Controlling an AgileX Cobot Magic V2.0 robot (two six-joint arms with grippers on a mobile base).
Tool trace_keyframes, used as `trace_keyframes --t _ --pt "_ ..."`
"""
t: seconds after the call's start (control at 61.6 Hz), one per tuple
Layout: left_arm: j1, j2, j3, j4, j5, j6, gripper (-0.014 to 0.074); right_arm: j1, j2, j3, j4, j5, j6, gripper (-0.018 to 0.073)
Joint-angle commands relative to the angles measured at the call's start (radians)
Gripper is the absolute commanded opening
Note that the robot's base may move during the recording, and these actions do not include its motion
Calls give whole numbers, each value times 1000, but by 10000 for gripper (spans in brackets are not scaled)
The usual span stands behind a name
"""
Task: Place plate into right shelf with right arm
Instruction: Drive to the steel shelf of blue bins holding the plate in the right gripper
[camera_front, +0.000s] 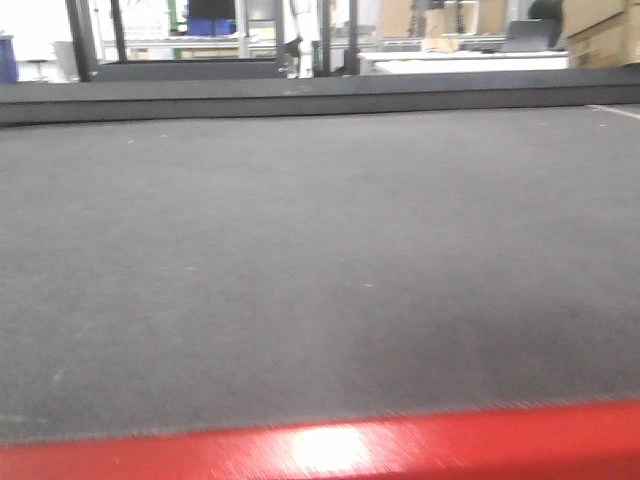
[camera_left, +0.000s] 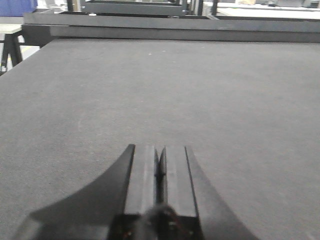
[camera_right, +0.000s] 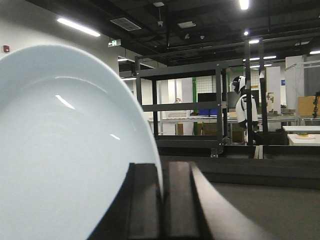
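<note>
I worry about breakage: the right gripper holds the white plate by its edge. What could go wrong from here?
The round white plate is pinched only at its rim by the right gripper, so it might slip or pivot. It hides the left half of the right wrist view, so a collision there could go unseen.

The left gripper (camera_left: 160, 150) is shown matt black against the grey mat (camera_left: 225, 100). It is built of two flat, straight-sided fingers (camera_left: 145, 180). Each finger is flanked by an outer wall that is flared in a curve away from the mat's far edge. A dark block (camera_left: 160, 227) is seen at the fingers' root, where small reddish specks are too blurred to be made out. The right gripper (camera_right: 164, 167) is built alike, with black flat fingers (camera_right: 179, 200) and a flared wall on the mat's side.
</note>
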Motion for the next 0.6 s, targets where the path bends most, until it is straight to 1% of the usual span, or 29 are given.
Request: trace_keyframes --t 0.0,0.097,0.584 --pt "-9 -7 8 -6 -88 -3 -47 -3 9 -30 -6 -82 -6 57" --pt "-27 -7 8 -6 -88 -3 -47 -2 8 -30 -6 -82 -6 57" --pt "-27 -7 8 -6 -88 -3 -47 -2 8 -30 -6 -82 -6 57"
